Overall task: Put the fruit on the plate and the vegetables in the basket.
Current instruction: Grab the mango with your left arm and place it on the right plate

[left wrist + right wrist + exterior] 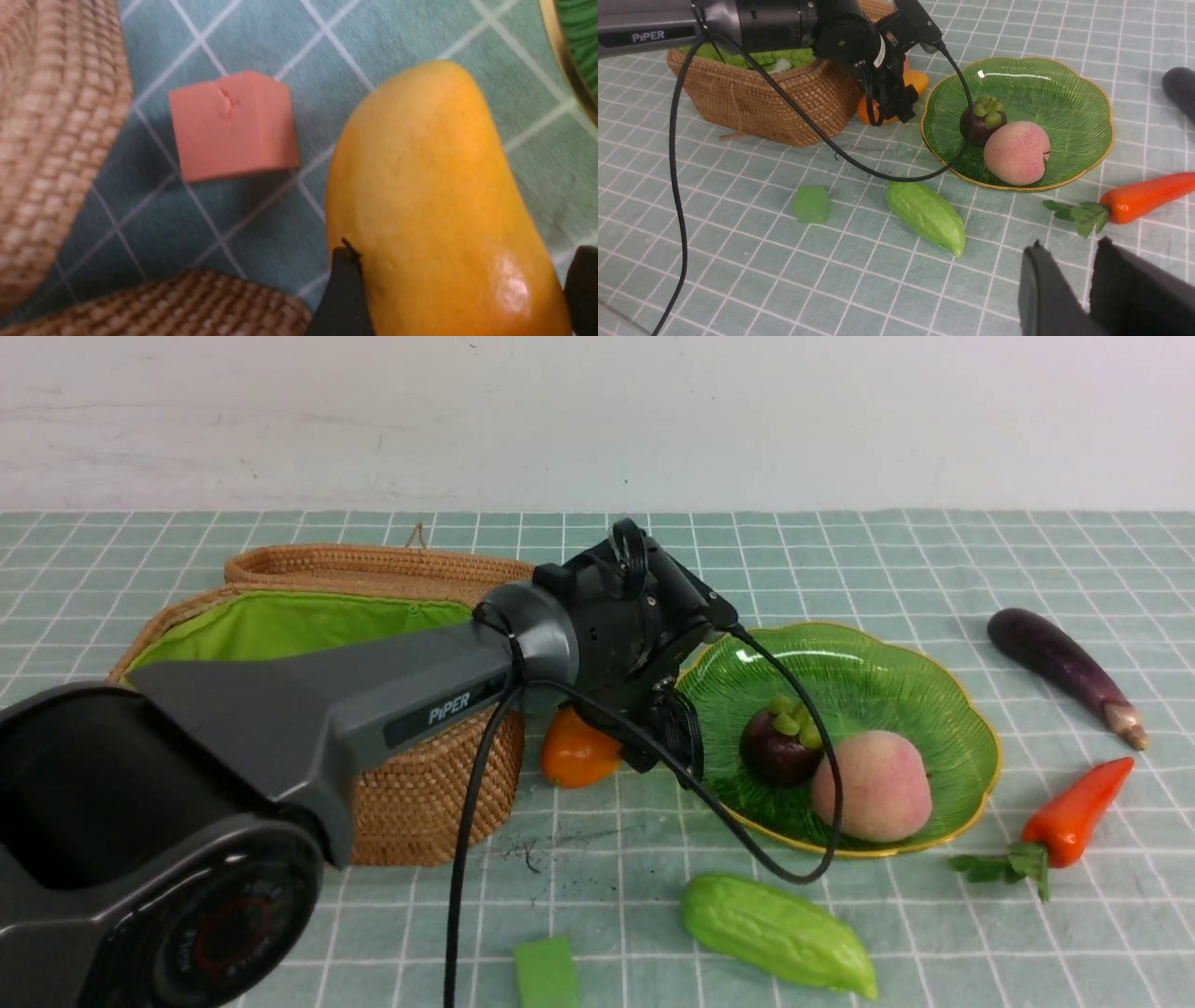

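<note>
My left gripper (pixel 674 735) reaches down between the basket (pixel 429 793) and the plate (pixel 934 663), shut on the orange-yellow mango (pixel 577 752). In the left wrist view the mango (pixel 434 200) fills the space between both black fingers (pixel 345 289). A purple mangosteen (pixel 780 747) and a pink peach (pixel 873 784) lie on the plate. On the cloth are the eggplant (pixel 1064 672), the carrot (pixel 1074 812) and the bitter gourd (pixel 780 933). My right gripper (pixel 1070 243) hovers near the carrot's leaves, narrowly open and holding nothing.
A small green cube (pixel 546 971) sits near the front edge, left of the bitter gourd. A pink cube (pixel 233 126) lies beside the mango, close to the basket wall. The left arm's black cable (pixel 747 840) loops low over the plate's front rim.
</note>
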